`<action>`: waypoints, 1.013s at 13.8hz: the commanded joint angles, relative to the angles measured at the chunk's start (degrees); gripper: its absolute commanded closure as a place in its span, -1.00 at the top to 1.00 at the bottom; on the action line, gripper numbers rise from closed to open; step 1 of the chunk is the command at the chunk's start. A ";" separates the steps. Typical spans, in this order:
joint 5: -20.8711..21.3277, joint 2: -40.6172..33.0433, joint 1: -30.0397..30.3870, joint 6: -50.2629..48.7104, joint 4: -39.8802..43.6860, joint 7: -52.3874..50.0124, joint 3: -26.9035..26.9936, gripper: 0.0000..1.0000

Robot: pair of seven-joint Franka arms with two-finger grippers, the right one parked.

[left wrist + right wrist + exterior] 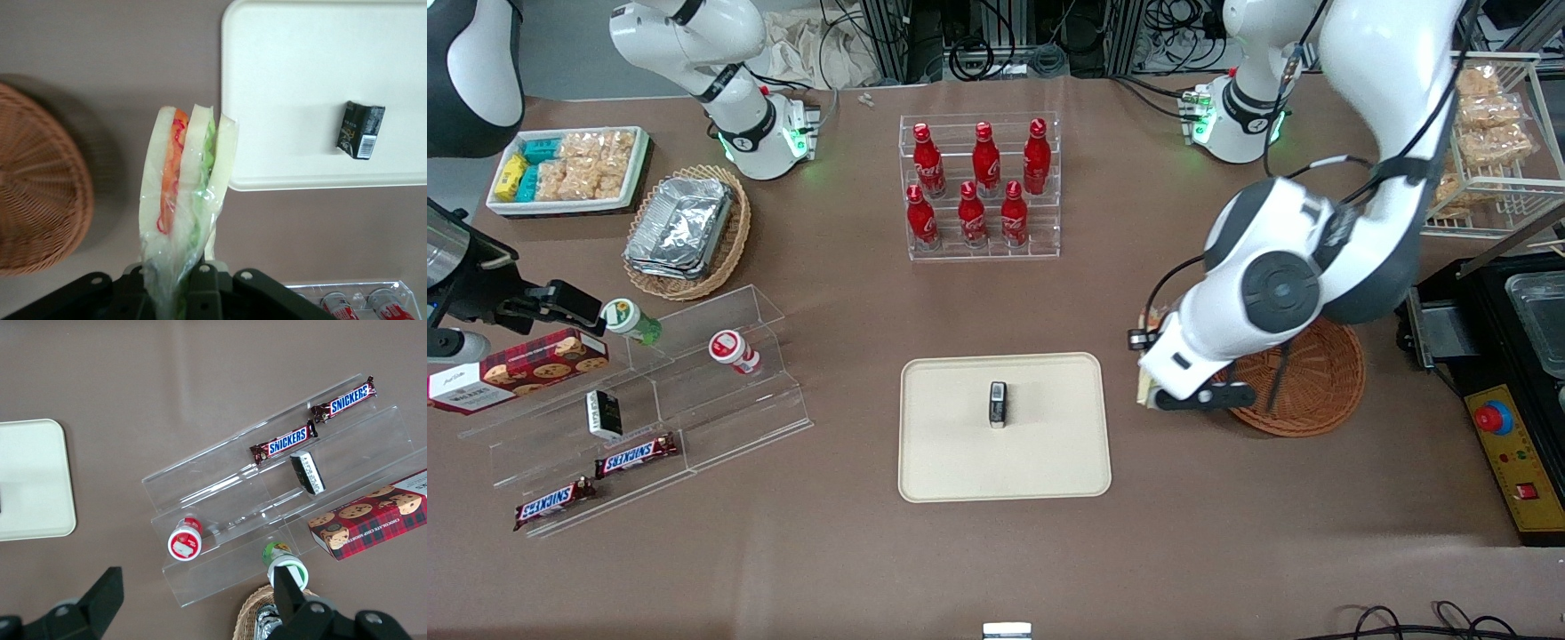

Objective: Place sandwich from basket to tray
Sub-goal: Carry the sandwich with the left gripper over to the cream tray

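While the left arm reaches out over the brown desk [1227, 533], its end effector [181, 283] is clamped on the sandwich [187, 193], gripping the clear wrap at one end so that the wedge sticks out from the fingers with its layers showing: pale bread, an orange-red strip and green filling. In the front view the end effector [1158, 391] hangs over the desk between the basket [1316, 382] and the tray [960, 462], just beside the basket's rim, and only a sliver of the sandwich [1144, 384] shows at the wrist's edge. The sandwich is clear of the basket and held above bare desk, its tip close to the tray's nearest corner in the wrist view but not over the tray [300, 80]. The reddish-brown wicker basket [40, 193] shows nothing inside it in the part visible. On the beige tray lies a small dark packet [998, 404], roughly at its middle. Farther from the front camera stands a clear rack of red bottles [980, 182]. Toward the parked arm's end of the desk sits a clear stepped stand [658, 400] with Snickers bars [636, 456] on it.
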 commanded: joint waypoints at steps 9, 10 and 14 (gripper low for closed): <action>5.49 5.21 -5.86 13.09 0.91 -6.61 0.31 -1.00; 5.92 6.26 -5.86 13.96 1.79 -7.67 0.30 -1.00; 7.42 5.92 -7.53 13.89 4.07 -11.11 0.30 -1.00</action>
